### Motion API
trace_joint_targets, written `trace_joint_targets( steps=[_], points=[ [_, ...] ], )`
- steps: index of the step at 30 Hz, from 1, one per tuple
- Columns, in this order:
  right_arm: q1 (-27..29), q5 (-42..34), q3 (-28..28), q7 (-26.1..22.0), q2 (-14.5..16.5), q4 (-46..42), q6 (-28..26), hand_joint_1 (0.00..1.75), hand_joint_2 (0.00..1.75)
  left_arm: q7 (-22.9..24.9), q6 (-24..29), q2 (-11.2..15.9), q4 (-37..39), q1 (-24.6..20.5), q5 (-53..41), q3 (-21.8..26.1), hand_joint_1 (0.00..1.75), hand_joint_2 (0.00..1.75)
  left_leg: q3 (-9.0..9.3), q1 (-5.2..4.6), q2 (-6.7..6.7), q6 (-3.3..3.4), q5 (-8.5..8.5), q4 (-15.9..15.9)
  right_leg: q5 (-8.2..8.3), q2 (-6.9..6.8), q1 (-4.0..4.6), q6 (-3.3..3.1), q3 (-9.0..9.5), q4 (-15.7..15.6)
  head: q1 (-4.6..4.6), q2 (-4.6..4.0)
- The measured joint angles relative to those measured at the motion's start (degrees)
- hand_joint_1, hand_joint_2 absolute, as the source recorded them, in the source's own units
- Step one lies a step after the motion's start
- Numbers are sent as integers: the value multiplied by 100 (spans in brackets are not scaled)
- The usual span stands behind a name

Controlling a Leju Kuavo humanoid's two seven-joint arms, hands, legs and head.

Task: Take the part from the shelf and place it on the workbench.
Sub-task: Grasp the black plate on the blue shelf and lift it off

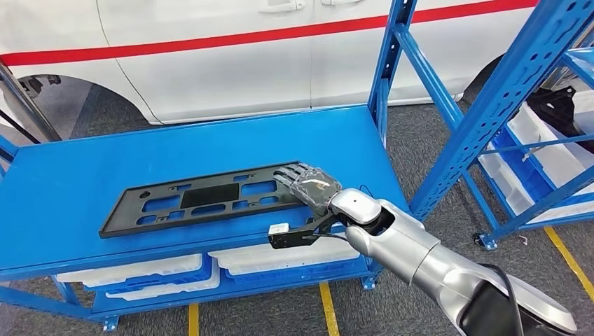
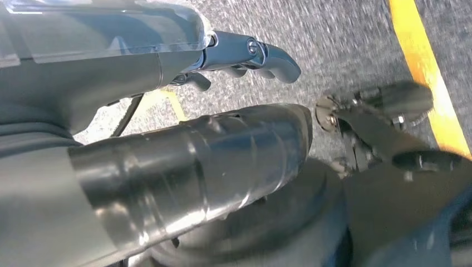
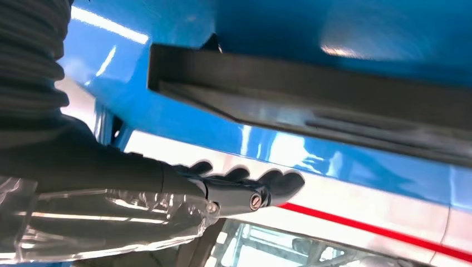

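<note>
On the blue shelf [image 1: 84, 175] lies the black plastic part [image 1: 203, 197], your right hand [image 1: 308, 185] open above its end, not touching it. Lift loosely and the long part tips off.

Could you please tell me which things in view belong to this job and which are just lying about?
Job:
- long flat black plastic part with cut-outs
- blue metal shelf it lies on
- right hand, fingers over the part's end

Lying about:
- white plastic bins below
- white vehicle with red stripe
- yellow floor lines
</note>
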Motion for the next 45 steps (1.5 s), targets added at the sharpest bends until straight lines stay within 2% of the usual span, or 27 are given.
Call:
trace_joint_targets(
  steps=[2, 3, 4, 5, 8, 10, 12, 14, 15, 17, 18, 19, 20, 21, 23, 25, 28, 29, 31, 33, 34, 35, 36, 38, 40, 43, 45],
  points=[
    [-2, -1, 6, -1, 25, 0, 2, 0, 175, 0, -5, -2, 0, -7, 0, 0, 0, 0, -339, 6, 2, -39, -370, 770, -2, -10, 13, -22, -3, 0, -1, 0],
    [0, -1, 11, -1, 28, 1, 2, 0, 175, 0, -7, -2, 0, -8, 0, 0, 0, 0, -477, 7, 3, -47, -466, 1070, -4, -14, 22, -25, -3, 1, -1, 0],
    [1, -1, 17, -1, 29, 1, 3, 0, 175, 0, -7, -2, 0, -6, 0, 0, 0, 0, -525, 7, 3, -46, -451, 1177, -5, -16, 28, -27, -2, 4, -1, 0],
    [0, -1, 22, -1, 33, 2, 3, 0, 175, 0, -7, -2, 0, -3, 0, 0, 0, 0, -468, 6, 3, -37, -330, 1062, -6, -13, 31, -27, 1, 7, -1, 0],
    [-11, -1, 26, -1, 50, 1, 3, 0, 175, 0, -3, 1, 0, -5, 1, 1, 0, 0, 85, -12, 1, 42, 201, -82, -17, 0, 44, -6, 10, 17, -1, 0],
    [-19, -1, 27, -1, 58, 2, 3, 0, 175, -1, 0, 4, 0, -20, 0, 3, 0, 0, 265, -41, -5, 88, 275, -470, -11, 0, 54, 39, -8, 15, 0, 0],
    [-23, -1, 28, -1, 59, 1, 2, 0, 175, -2, -1, 4, 0, -28, 0, 4, 0, 0, 277, -41, -9, 128, 284, -511, -1, -3, 59, 100, -14, -1, 1, 0],
    [-32, -1, 28, -1, 59, 0, 1, 0, 175, -2, -2, 1, 0, -19, 0, 3, 0, 0, 305, -15, 2, 194, 320, -573, -108, -4, 61, 155, -65, 129, 3, 0],
    [-36, -1, 28, -1, 59, 1, 1, 0, 175, -2, -2, -1, 0, -16, 0, 3, 0, 0, 320, -1, 9, 228, 333, -599, -246, -4, 61, 176, -161, 347, 4, 0],
    [-28, -1, 32, -1, 58, 1, 2, 0, 175, -2, -2, 0, 0, -16, 0, 3, 0, 0, 321, -7, 18, 264, 334, -602, -600, -5, 48, 201, -494, 1066, 3, 0],
    [-18, -1, 34, -1, 58, 2, 3, 0, 175, -2, -2, 1, 0, -18, 0, 4, 0, 0, 320, -10, 18, 269, 332, -597, -708, -5, 40, 213, -652, 1391, 3, 0],
    [-10, -1, 37, -1, 57, 2, 4, 0, 175, -2, -4, 1, 0, -19, 0, 4, 0, 0, 319, -12, 17, 270, 327, -589, -721, -6, 32, 221, -743, 1562, 3, 0],
    [-7, -1, 38, -1, 57, 2, 4, 0, 175, -3, -8, 1, 0, -19, -1, 4, 0, 0, 320, -11, 15, 266, 320, -576, -617, -8, 25, 224, -723, 1505, 3, 0],
    [-8, -5, 39, -2, 57, 2, 7, 0, 175, -6, -18, -1, 0, -20, -5, 3, 0, 0, 323, -9, 12, 257, 308, -558, -430, -11, 18, 220, -598, 1234, 3, 0],
    [-21, -16, 39, -7, 59, 2, 15, 0, 175, -15, -54, -3, 0, -29, -22, 3, 0, 0, 310, -18, 6, 219, 268, -498, -102, -19, 21, 191, -237, 466, 4, 0],
    [-28, -33, 42, -14, 67, -1, 27, 0, 175, -24, -94, -2, 2, -46, -45, 4, 0, 0, 280, -38, 0, 168, 247, -458, -17, -18, 35, 151, -67, 93, 2, 0],
    [-31, -58, 45, -25, 85, -12, 38, 0, 175, -30, -120, 1, 16, -68, -71, 3, 0, 0, 268, -29, 1, 86, 231, -445, 1, -8, 42, 67, -60, 58, 1, 0],
    [-36, -63, 45, -30, 100, -19, 40, 0, 175, -31, -133, 2, 27, -76, -80, 2, 0, 0, 237, -19, 3, 55, 163, -364, 13, -8, 34, 28, -52, 38, 0, 0],
    [-44, -69, 46, -48, 147, -28, 50, 0, 175, -34, -173, 3, 57, -98, -99, 1, 0, 0, 26, -3, 7, -4, -137, 122, 27, -15, 22, -25, -39, 9, 0, 0],
    [-46, -90, 50, -77, 205, -29, 103, 0, 175, -35, -213, 3, 109, -125, -119, -3, 0, 0, -313, 3, 7, -44, -461, 861, 24, -20, 30, -44, -42, 11, 1, 0],
    [-45, -111, 54, -89, 239, -29, 150, 0, 175, -35, -234, 3, 142, -136, -129, -4, 0, 0, -418, 3, 7, -54, -507, 1083, 22, -20, 34, -47, -41, 14, 1, 0],
    [-46, -137, 58, -96, 280, -29, 199, 0, 175, -35, -258, 3, 176, -148, -140, -6, 0, 0, -422, 4, 8, -55, -439, 1090, 20, -17, 35, -48, -38, 17, 0, 0],
    [-47, -163, 62, -95, 327, -30, 240, 0, 175, -37, -281, 4, 209, -164, -150, -7, 0, 0, -316, 4, 8, -47, -272, 867, 18, -12, 35, -48, -32, 19, 0, 0],
    [-66, -214, 67, -82, 422, -31, 301, 0, 175, -58, -315, 7, 285, -225, -173, -7, 0, 0, 69, -7, 11, -3, 92, 60, -10, -1, 41, -28, -19, 16, 0, 0],
    [-103, -268, 67, -72, 482, -30, 340, 0, 175, -100, -323, 9, 355, -302, -200, -8, 0, 0, 310, -40, 11, 70, 167, -472, -42, 0, 48, 37, -7, -6, 2, 0],
    [-138, -321, 67, -68, 526, -24, 380, 0, 175, -128, -320, 8, 431, -351, -234, -10, 0, 0, 417, -52, 7, 181, 195, -607, 0, -6, 61, 141, 57, -11, 3, 0],
    [-165, -337, 67, -71, 540, -16, 397, 0, 175, -127, -319, 6, 471, -366, -239, -11, 0, 0, 508, -21, 10, 231, 245, -652, -139, -10, 63, 190, -7, 184, 4, 0]
  ],
)
